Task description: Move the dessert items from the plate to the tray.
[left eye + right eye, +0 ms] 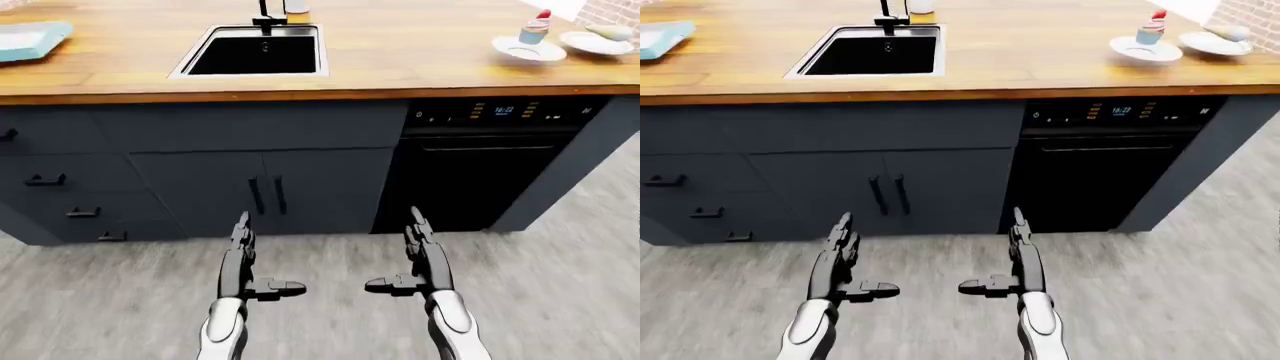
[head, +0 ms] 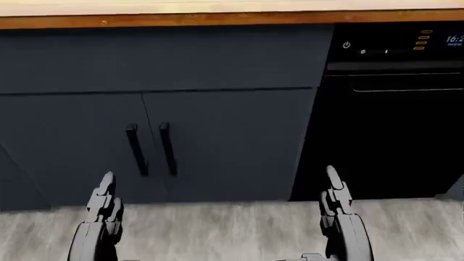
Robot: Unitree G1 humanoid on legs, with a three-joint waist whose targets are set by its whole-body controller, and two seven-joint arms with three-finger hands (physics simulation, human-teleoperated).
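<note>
A cupcake with a red cherry [image 1: 535, 28] stands on a white plate [image 1: 527, 51] at the top right of the wooden counter. A second white plate [image 1: 595, 42] beside it holds a pale pastry [image 1: 610, 31]. A light blue tray [image 1: 30, 39] lies at the counter's far left. My left hand [image 1: 243, 259] and right hand [image 1: 415, 259] are open and empty, held low over the floor, far below the counter.
A black sink [image 1: 255, 52] with a faucet [image 1: 268, 13] is set in the counter [image 1: 400, 60]. Below are dark cabinets [image 1: 210, 172] with drawer handles and a black oven [image 1: 480, 165]. Grey wood floor [image 1: 560, 292] lies underneath.
</note>
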